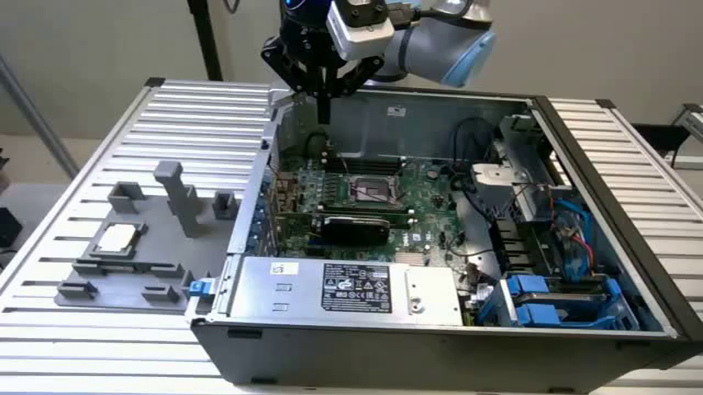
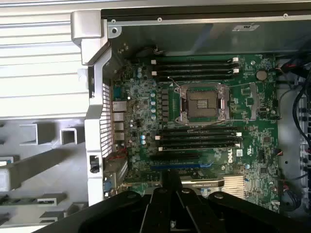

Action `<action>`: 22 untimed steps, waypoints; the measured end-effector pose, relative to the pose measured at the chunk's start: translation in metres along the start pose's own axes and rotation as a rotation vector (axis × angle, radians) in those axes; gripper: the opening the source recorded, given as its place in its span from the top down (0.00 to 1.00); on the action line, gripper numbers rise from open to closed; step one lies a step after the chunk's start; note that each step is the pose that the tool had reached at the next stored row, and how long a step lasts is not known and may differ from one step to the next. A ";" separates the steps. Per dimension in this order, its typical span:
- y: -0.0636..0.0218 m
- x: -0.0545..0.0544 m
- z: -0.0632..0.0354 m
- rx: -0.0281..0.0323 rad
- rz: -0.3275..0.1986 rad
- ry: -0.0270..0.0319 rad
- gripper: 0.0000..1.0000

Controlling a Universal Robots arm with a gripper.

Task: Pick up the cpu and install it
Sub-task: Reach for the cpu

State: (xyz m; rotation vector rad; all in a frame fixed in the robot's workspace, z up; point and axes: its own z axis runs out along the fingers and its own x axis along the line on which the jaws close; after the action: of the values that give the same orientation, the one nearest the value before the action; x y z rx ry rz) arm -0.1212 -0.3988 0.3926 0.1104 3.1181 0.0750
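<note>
Currently the cpu lies flat, silver top upward, in a shallow recess of a grey fixture on the exterior view's left; nothing touches it; grey upright posts of the fixture stand just beside it; the fixture rests on a ribbed metal surface, next to an open computer case.

The gripper hangs well apart from the cpu, above the far corner of the case on the exterior view's left; its fingers are pressed together into one thin dark tip pointing down, and they hold nothing; in the wrist view the gripper looks straight down onto the green motherboard.

Inside the case the socket sits near the middle of the motherboard; its dark centre shows inside a metal frame; rows of memory slots run on both sides of it; a grey power supply box with a black label lies along the near wall; blue drive brackets fill the corner on the exterior view's right.
</note>
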 end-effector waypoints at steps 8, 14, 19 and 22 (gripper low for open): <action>0.0000 0.000 0.0000 0.0000 0.000 0.0000 0.89; -0.0005 0.003 -0.0001 0.0001 0.000 0.0000 0.89; -0.0036 0.024 -0.0006 0.0000 0.000 -0.0001 0.89; -0.0059 0.038 -0.0010 0.0001 0.000 0.0000 0.89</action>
State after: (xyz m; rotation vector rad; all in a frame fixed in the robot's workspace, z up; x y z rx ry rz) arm -0.1591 -0.4021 0.3926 0.1105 3.1181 0.0748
